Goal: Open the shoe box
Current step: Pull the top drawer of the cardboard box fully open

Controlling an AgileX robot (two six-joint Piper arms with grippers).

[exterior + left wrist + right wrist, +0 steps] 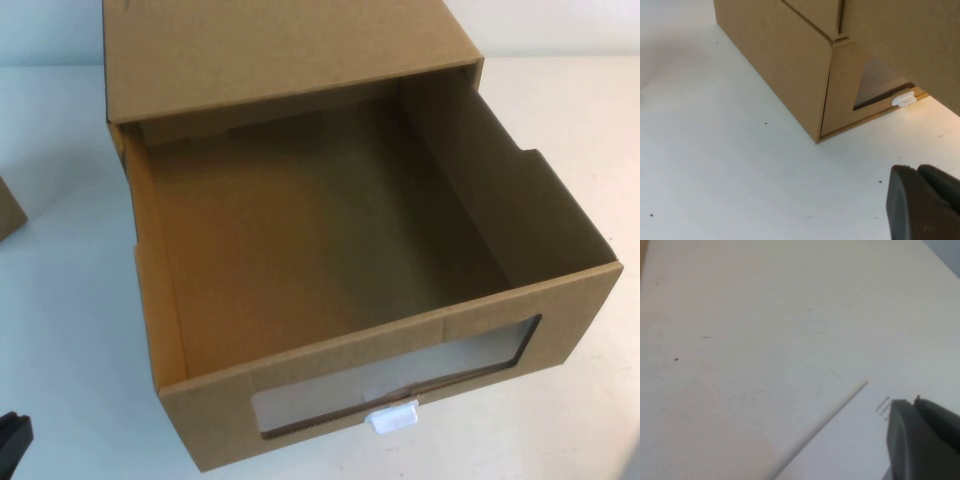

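The brown cardboard shoe box stands mid-table; its drawer (400,335) is slid far out of the sleeve (270,50) toward me, and its inside is empty. The drawer front has a clear window (440,365) and a white pull tab (393,417). My left gripper (12,440) sits low at the near left, apart from the box. In the left wrist view that gripper (916,169) is shut on nothing, with the box corner (805,75) and tab (903,99) ahead of it. My right gripper (912,402) is shut, empty, over a white sheet.
A second piece of brown cardboard (8,210) pokes in at the left edge. The white table (60,300) surrounds the box. A white printed sheet (850,440) lies flat under the right gripper.
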